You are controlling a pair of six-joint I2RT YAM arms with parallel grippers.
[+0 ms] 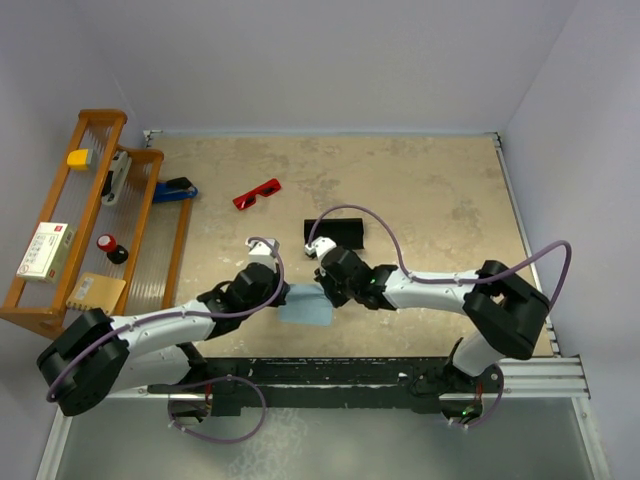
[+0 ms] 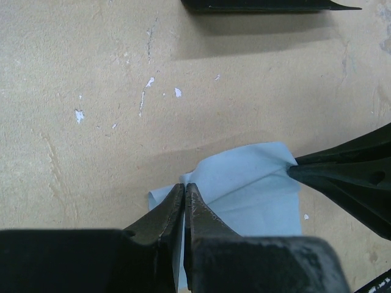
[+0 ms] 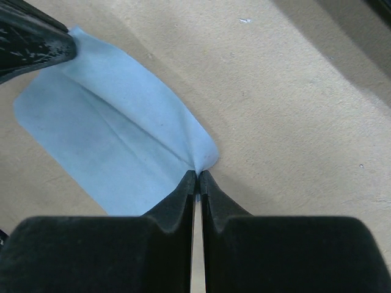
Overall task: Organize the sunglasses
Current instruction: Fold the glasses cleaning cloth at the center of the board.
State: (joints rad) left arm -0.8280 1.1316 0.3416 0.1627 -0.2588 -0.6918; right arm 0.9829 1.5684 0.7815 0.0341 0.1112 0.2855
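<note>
Judging by layout, little is done: the cloth [image 1: 303,305] is clamped at opposite corners by left pincer [image 2: 184,189] and right pincer [image 3: 198,177]; the sunglasses [image 1: 257,194] are seen untouched on the table [image 1: 430,190], beyond the case [image 1: 335,235].

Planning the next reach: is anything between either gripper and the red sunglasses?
Nothing visible lies between them. The black case sits right of the line to the red sunglasses. But the left gripper and right gripper are both shut on the light blue cloth.
</note>
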